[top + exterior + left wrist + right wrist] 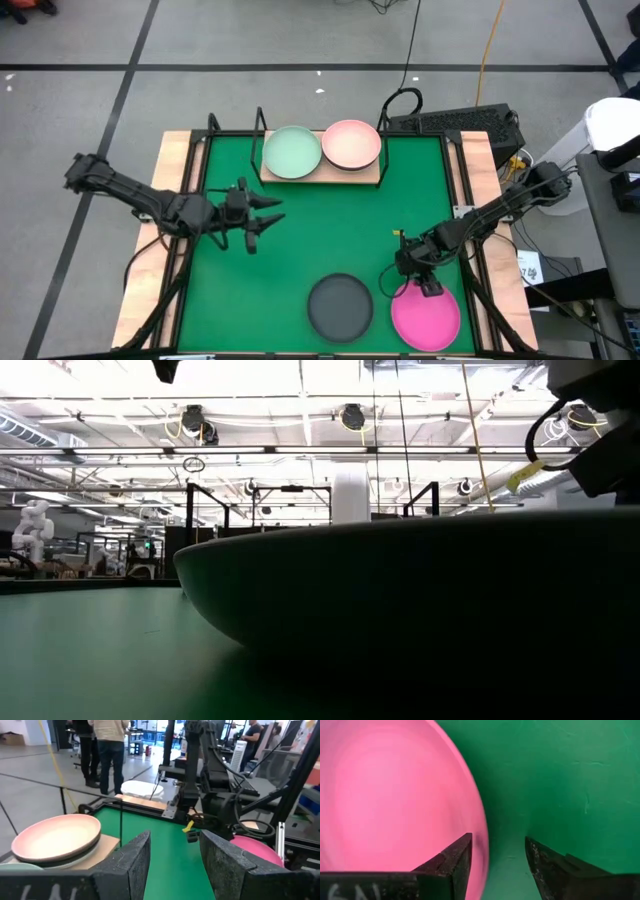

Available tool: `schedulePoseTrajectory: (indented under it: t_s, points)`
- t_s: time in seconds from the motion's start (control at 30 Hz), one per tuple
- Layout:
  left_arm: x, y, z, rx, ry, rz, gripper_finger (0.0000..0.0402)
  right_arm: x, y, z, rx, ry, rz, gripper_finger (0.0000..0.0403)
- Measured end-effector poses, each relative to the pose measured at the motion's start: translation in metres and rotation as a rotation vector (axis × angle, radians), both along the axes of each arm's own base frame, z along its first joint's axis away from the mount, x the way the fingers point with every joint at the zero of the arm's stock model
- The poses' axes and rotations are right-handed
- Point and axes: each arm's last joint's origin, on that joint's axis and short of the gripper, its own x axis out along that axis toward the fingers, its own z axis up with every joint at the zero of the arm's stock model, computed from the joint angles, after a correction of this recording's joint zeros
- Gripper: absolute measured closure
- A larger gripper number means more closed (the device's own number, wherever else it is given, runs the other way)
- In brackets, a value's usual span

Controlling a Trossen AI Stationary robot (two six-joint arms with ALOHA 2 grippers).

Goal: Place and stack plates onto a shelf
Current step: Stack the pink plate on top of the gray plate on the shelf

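Observation:
The shelf (320,176) stands at the mat's far edge. On it are a pale green plate (291,152) and a pale pink plate (351,144), which in the left wrist view lies on top of another plate (55,837). A dark grey plate (340,306) and a hot pink plate (425,318) lie flat on the mat near its near edge. My right gripper (428,287) is open and points down at the hot pink plate's far rim (482,827), with one finger over the plate and one over the mat. My left gripper (268,213) is open above the mat's left half.
A green mat (330,230) covers the wooden table. The dark grey plate (420,590) fills the low view's foreground. A keyboard (460,122) lies past the table's far right corner. People (107,745) stand in the room beyond the table.

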Motion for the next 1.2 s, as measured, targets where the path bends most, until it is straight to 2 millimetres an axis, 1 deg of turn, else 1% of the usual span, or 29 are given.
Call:
schedulePoseTrajectory:
  t_s: [0.1, 0.2, 0.3, 0.4, 0.43, 0.57, 0.7, 0.8, 0.87, 1.03, 1.13, 1.2]
  points:
    - [0.004, -0.006, -0.003, -0.007, 0.003, -0.02, 0.0227, 0.0, 0.0, 0.0, -0.017, -0.009, -0.005, 0.0253]
    - [0.009, -0.013, -0.008, -0.007, 0.01, -0.039, 0.0227, 0.0, -0.001, 0.0, -0.019, -0.011, -0.004, 0.0283]
    - [0.014, -0.019, -0.011, -0.006, 0.001, -0.055, 0.0227, 0.0, 0.0, 0.0, -0.008, -0.007, 0.0, 0.0327]
    - [0.018, -0.021, -0.011, -0.014, -0.015, -0.057, 0.0227, 0.0, 0.0, 0.001, 0.014, -0.005, 0.016, 0.038]
    - [0.018, -0.021, -0.012, -0.018, -0.017, -0.057, 0.0227, 0.0, 0.0, 0.002, 0.021, -0.007, 0.024, 0.039]
    - [0.019, -0.021, -0.011, -0.025, -0.024, -0.056, 0.0227, 0.005, 0.0, 0.013, 0.038, -0.052, 0.026, 0.0398]
    - [0.018, -0.02, -0.006, -0.014, -0.061, -0.054, 0.0227, 0.018, -0.008, 0.032, 0.018, -0.161, -0.011, 0.04]
    - [0.015, -0.018, -0.001, 0.007, -0.088, -0.054, 0.0227, 0.034, -0.02, 0.051, -0.035, -0.267, -0.064, 0.0401]
    - [0.014, -0.017, 0.001, 0.039, -0.09, -0.053, 0.0227, 0.046, -0.031, 0.065, -0.074, -0.342, -0.113, 0.0401]
    - [0.007, -0.01, 0.01, 0.074, -0.125, -0.026, 0.0227, 0.074, -0.06, 0.101, -0.093, -0.578, -0.161, 0.0402]
    - [0.001, -0.005, 0.016, 0.079, -0.143, -0.015, 0.0227, 0.086, -0.08, 0.12, -0.121, -0.718, -0.207, 0.0402]
    - [-0.003, -0.004, 0.018, 0.08, -0.148, -0.014, 0.0227, 0.093, -0.093, 0.128, -0.149, -0.814, -0.24, 0.0402]
